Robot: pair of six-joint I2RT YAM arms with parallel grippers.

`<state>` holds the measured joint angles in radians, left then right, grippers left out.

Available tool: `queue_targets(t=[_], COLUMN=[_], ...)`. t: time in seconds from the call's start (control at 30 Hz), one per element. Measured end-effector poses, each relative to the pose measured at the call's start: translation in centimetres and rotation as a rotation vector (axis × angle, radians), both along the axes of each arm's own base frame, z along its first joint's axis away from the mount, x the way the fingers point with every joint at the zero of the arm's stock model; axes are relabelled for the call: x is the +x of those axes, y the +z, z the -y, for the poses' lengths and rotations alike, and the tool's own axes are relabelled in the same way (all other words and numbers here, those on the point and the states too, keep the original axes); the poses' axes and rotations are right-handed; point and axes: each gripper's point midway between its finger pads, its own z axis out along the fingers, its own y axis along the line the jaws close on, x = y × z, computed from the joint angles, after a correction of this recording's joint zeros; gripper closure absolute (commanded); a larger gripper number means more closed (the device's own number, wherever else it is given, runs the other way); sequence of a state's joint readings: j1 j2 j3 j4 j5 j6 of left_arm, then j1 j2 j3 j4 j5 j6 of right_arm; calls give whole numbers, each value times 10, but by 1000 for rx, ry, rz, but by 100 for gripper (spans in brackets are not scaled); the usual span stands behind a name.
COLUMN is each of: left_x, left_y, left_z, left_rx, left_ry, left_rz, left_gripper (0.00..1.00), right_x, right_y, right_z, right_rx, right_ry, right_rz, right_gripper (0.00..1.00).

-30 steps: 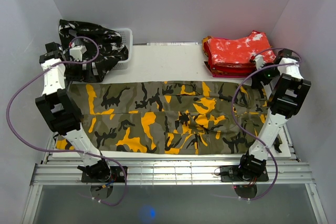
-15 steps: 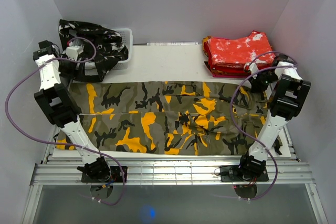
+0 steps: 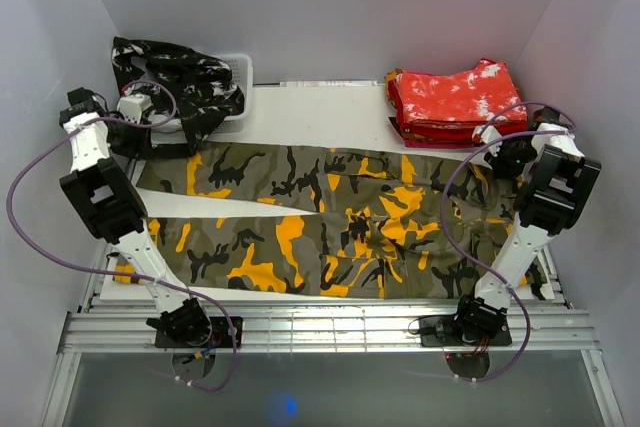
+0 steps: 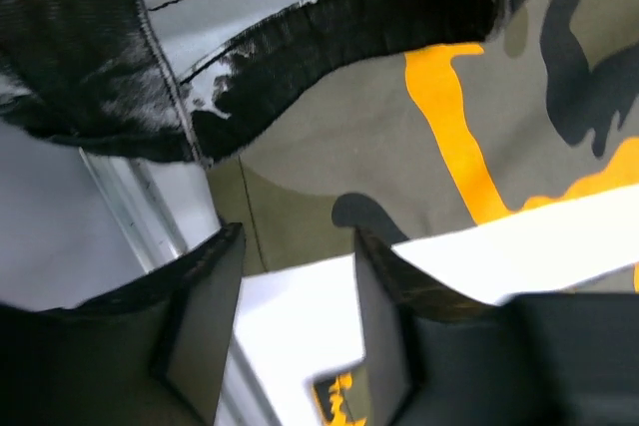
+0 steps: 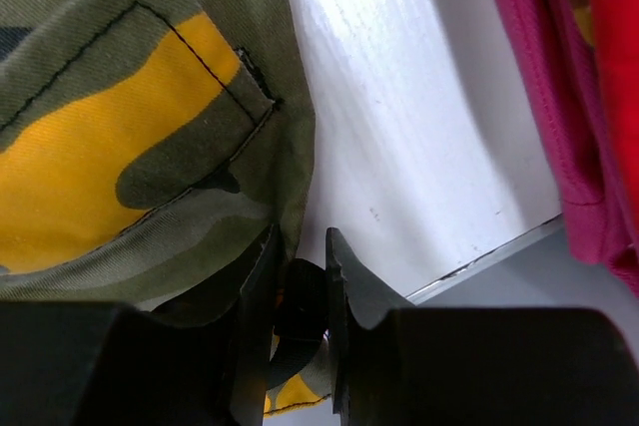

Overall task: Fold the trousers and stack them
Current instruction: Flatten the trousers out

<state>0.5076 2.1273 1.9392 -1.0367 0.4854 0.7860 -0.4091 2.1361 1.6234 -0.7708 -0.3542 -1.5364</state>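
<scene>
White-walled booth, pale surface (image 3: 320, 112): two robot arms at the far corners of olive trousers (image 3: 330, 222) spread flat.
Right claw (image 5: 300, 236) is pinched on the olive trousers' far right edge, likely to carry it over for a fold. Left claw (image 4: 297, 236) stands spread at the far left corner, gripping nothing. Behind, folded red trousers (image 3: 455, 97) form the stack; black-and-white trousers (image 3: 190, 82) spill from a bin (image 3: 240, 67).

The trousers (image 3: 330, 227) stretched between the two sets of black jaws were olive, blotched with orange-yellow and black camouflage. Just beyond the left jaws a black pair (image 3: 190, 87) was mottled with white. Past the right jaws the red trousers (image 3: 455, 97) were splashed with white, showing magenta-pink at the edge. The worktop (image 3: 310, 117) beneath was white.
</scene>
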Motion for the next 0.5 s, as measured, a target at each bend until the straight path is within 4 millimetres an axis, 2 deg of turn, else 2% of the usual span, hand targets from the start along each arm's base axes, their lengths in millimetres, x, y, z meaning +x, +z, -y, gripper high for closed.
queue_targets(t=[0.13, 0.3, 0.37, 0.5], left_x=[-4, -41, -46, -58], left_y=[-30, -93, -89, -93], left_z=[6, 28, 27, 28], left_rx=[-34, -95, -67, -34], left_ry=[33, 62, 80, 89], left_rz=[-31, -162, -144, -142], left_gripper=[54, 60, 64, 74], right_x=[6, 13, 14, 16], right_y=[1, 1, 1, 2], right_z=[-3, -7, -8, -10], right_rx=[-22, -40, -46, -60], right_ry=[13, 24, 25, 24], right_rz=[13, 26, 26, 26], right_gripper=[92, 92, 92, 92])
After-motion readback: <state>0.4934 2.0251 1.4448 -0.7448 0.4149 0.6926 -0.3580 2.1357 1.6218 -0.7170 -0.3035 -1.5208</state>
